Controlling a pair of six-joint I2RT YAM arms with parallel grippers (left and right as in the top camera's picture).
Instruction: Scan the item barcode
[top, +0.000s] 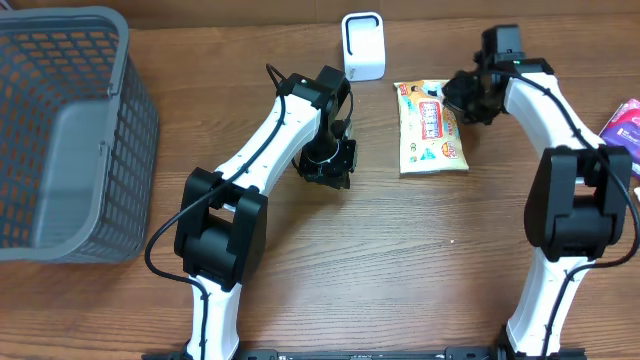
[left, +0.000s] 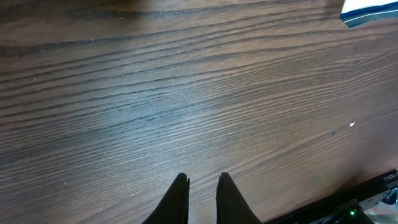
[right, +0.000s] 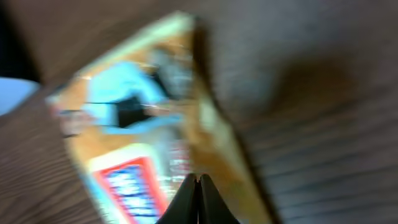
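The right end effector (right: 198, 183) was closed, the packet (top: 430, 130) just ahead of its tips; any pinch on thin film could slip. The left end effector (left: 203, 177) was all but closed, empty.

Open stretch of table (top: 400, 260) front centre, grey basket (top: 60, 130) blocking far left, white scanner (top: 362, 45) upright at back centre, snack packet (top: 432, 128) flat just beside it, purple pack (top: 625, 125) at right edge.

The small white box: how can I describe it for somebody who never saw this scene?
Find the grey basket at the left of the table, then go right along the far edge. Behind and left of the yellow snack packet stands the small white box. It alone is plain white with rounded corners.
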